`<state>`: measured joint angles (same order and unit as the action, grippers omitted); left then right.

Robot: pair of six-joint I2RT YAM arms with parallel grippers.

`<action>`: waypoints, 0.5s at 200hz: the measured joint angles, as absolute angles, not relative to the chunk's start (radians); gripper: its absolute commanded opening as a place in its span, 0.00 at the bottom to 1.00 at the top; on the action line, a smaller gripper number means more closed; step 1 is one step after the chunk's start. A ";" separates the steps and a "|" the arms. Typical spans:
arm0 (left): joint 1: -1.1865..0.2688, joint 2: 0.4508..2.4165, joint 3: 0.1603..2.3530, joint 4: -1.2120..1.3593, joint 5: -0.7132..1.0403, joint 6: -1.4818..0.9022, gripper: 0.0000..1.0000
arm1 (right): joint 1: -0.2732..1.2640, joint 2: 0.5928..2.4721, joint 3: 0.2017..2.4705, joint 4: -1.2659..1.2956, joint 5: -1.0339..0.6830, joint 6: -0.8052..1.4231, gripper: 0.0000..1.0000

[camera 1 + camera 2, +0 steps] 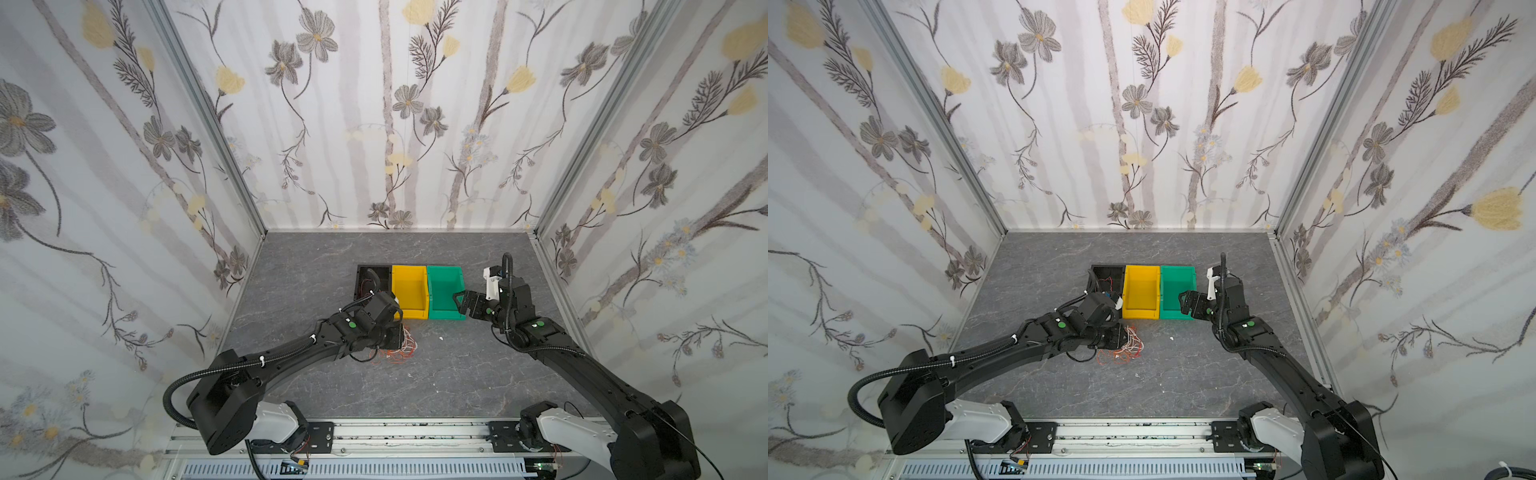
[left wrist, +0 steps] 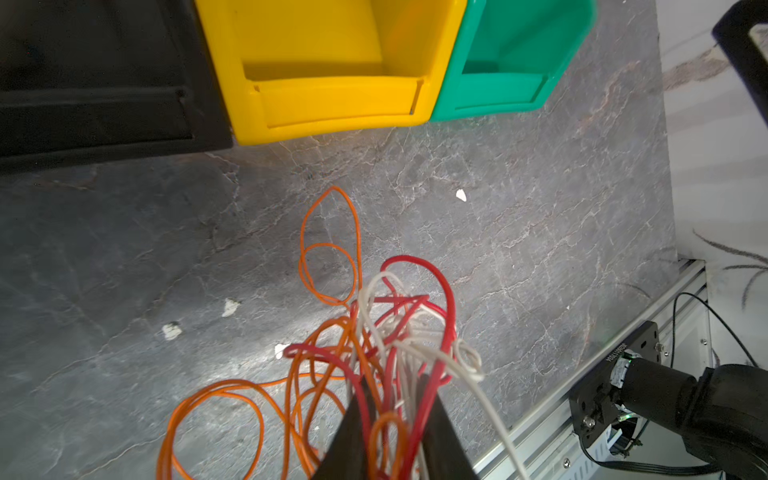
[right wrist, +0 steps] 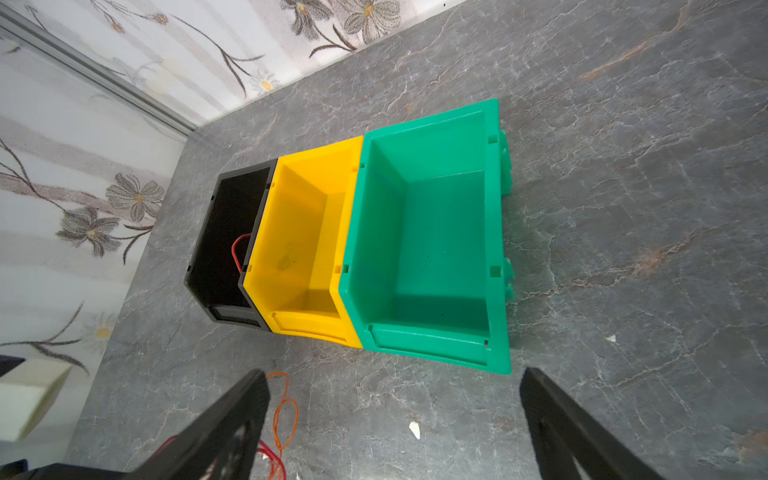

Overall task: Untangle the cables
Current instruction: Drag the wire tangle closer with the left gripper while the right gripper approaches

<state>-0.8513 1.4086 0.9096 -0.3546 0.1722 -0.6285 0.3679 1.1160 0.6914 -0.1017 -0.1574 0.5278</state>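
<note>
Three bins stand in a row on the table (image 1: 316,390), side touching side, toward 12 o'clock from its middle. The left bin (image 3: 226,232) is at 9 o'clock of the middle bin (image 3: 307,232). The right bin (image 3: 440,232) is at 3 o'clock of it. One cable (image 3: 236,249) lies in the left bin. The other cables (image 2: 390,332) lie in a heap on the table, near 6 o'clock of the middle bin. The left gripper (image 2: 392,386) reaches the heap from 9 o'clock, and some cables run between its fingers (image 2: 353,424). The right gripper (image 1: 459,303) hangs at the right bin's 4 o'clock edge, well apart from the heap.
</note>
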 measured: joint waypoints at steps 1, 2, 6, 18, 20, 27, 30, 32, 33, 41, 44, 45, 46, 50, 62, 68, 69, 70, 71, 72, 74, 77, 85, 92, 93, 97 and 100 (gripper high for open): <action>-0.852 1.412 0.912 -0.354 0.172 -0.628 0.42 | 0.369 1.117 0.691 -0.102 -0.157 0.528 0.95; -0.852 1.414 0.913 -0.354 0.172 -0.628 0.43 | 0.370 1.118 0.691 -0.102 -0.157 0.529 0.95; -0.852 1.425 0.920 -0.353 0.172 -0.629 0.46 | 0.373 1.119 0.691 -0.102 -0.157 0.532 0.95; -0.855 1.450 0.941 -0.347 0.171 -0.628 0.54 | 0.383 1.126 0.691 -0.104 -0.157 0.534 0.95; -0.855 1.454 0.945 -0.345 0.171 -0.628 0.55 | 0.385 1.128 0.691 -0.104 -0.157 0.534 0.95; -0.855 1.464 0.956 -0.345 0.173 -0.628 0.59 | 0.390 1.134 0.691 -0.104 -0.157 0.534 0.95; -0.856 1.467 0.960 -0.345 0.173 -0.628 0.60 | 0.392 1.135 0.691 -0.104 -0.157 0.534 0.95; -0.856 1.469 0.963 -0.345 0.173 -0.628 0.61 | 0.393 1.137 0.691 -0.104 -0.157 0.534 0.95; -0.856 1.470 0.965 -0.346 0.174 -0.627 0.61 | 0.393 1.138 0.691 -0.105 -0.157 0.534 0.95; -0.856 1.475 0.973 -0.349 0.174 -0.625 0.63 | 0.398 1.145 0.692 -0.107 -0.157 0.534 0.95; -0.856 1.476 0.976 -0.350 0.173 -0.622 0.63 | 0.400 1.147 0.693 -0.108 -0.156 0.534 0.95; -0.856 1.476 0.977 -0.350 0.173 -0.621 0.63 | 0.400 1.148 0.693 -0.108 -0.156 0.534 0.95; -0.856 1.476 0.978 -0.350 0.173 -0.620 0.63 | 0.401 1.148 0.694 -0.108 -0.155 0.534 0.95; -0.856 1.477 0.980 -0.353 0.172 -0.616 0.64 | 0.404 1.152 0.695 -0.109 -0.154 0.534 0.94; -0.851 1.476 0.984 -0.363 0.172 -0.605 0.65 | 0.411 1.160 0.702 -0.113 -0.151 0.534 0.94; -0.848 1.474 0.984 -0.371 0.172 -0.604 0.65 | 0.415 1.164 0.707 -0.116 -0.152 0.534 0.93; -0.848 1.473 0.984 -0.373 0.172 -0.604 0.65 | 0.416 1.164 0.707 -0.116 -0.152 0.534 0.93; -0.847 1.473 0.984 -0.374 0.172 -0.603 0.65 | 0.417 1.165 0.708 -0.117 -0.152 0.534 0.93; -0.847 1.472 0.984 -0.376 0.172 -0.603 0.65 | 0.418 1.165 0.708 -0.117 -0.152 0.534 0.93; -0.846 1.472 0.984 -0.377 0.172 -0.603 0.65 | 0.418 1.165 0.709 -0.117 -0.152 0.534 0.93; -0.844 1.470 0.983 -0.380 0.172 -0.602 0.66 | 0.419 1.166 0.710 -0.117 -0.152 0.534 0.92; -0.842 1.467 0.982 -0.384 0.172 -0.602 0.66 | 0.421 1.168 0.713 -0.118 -0.154 0.534 0.92; -0.837 1.453 0.976 -0.387 0.171 -0.601 0.66 | 0.427 1.172 0.719 -0.122 -0.158 0.534 0.91; -0.831 1.439 0.969 -0.389 0.171 -0.601 0.66 | 0.433 1.177 0.724 -0.126 -0.163 0.534 0.91; -0.830 1.436 0.967 -0.389 0.171 -0.601 0.66 | 0.434 1.178 0.725 -0.127 -0.165 0.534 0.90; -0.828 1.429 0.962 -0.389 0.171 -0.601 0.66 | 0.438 1.180 0.729 -0.131 -0.169 0.534 0.89; -0.825 1.422 0.956 -0.391 0.172 -0.602 0.66 | 0.439 1.183 0.731 -0.133 -0.173 0.534 0.89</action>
<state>-0.8246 1.4216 0.9558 -0.3908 0.1722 -0.6018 0.4393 1.1831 0.7315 -0.1333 -0.1726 0.5339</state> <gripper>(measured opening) 0.662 0.908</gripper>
